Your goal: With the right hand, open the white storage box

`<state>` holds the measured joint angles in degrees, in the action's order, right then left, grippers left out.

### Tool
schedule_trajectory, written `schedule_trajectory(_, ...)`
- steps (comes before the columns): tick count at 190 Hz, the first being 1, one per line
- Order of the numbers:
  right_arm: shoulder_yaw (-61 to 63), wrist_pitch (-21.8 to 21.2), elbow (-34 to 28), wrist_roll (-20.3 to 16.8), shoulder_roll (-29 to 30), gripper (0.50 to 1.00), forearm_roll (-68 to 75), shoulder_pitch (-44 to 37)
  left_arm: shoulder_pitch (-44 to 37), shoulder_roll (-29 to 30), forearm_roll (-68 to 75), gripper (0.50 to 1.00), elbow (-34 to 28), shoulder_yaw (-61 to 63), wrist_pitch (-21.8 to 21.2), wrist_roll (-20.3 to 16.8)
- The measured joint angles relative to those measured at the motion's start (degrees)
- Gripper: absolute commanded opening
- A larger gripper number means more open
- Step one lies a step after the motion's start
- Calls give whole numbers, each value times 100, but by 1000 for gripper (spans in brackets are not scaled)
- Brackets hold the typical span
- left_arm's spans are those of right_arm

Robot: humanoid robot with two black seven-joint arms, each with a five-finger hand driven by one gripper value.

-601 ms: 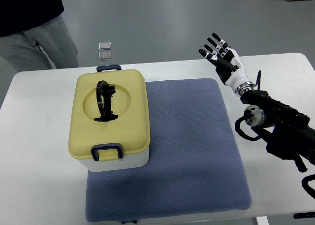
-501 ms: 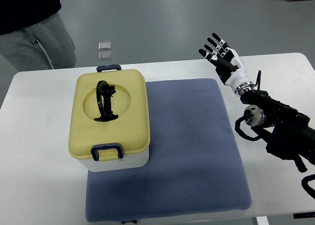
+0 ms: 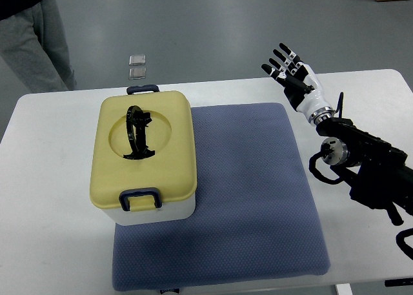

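The right hand [image 3: 292, 69] is hovering, fingers spread and holding nothing, over the table's [image 3: 51, 198] far edge, unmoved since the earlier frames. The white storage box [image 3: 146, 158] is sitting latched at the blue mat's [image 3: 245, 198] left edge, well apart. Only the person [image 3: 32, 30] beyond the far-left corner is shifting away; opening is not yet starting.

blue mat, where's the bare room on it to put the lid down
The blue mat is bare from the storage box rightward to its right edge by the right hand, and along its near edge. The far-left corner is crowded by the box.
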<state>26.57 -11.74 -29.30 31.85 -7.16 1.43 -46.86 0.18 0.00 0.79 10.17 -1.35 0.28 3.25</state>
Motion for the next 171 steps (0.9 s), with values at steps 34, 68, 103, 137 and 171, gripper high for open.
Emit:
schedule_trajectory(34,-2,-5,103,-1,3,930,-2,-1,0,0,4,1000,-11,8,-1,0)
schedule_trajectory(68,2,-5,113,14,13,930,16,-8,0,0,5,1000,-9,6,-1,0)
schedule_trajectory(103,4,-5,134,14,13,930,21,-7,0,0,5,1000,-6,6,-1,0)
schedule_trajectory(137,-3,-36,135,14,13,930,16,-7,0,0,5,1000,-6,7,-1,0)
schedule_trajectory(171,-10,-60,92,14,-13,930,-12,-7,0,0,5,1000,-6,3,-1,0)
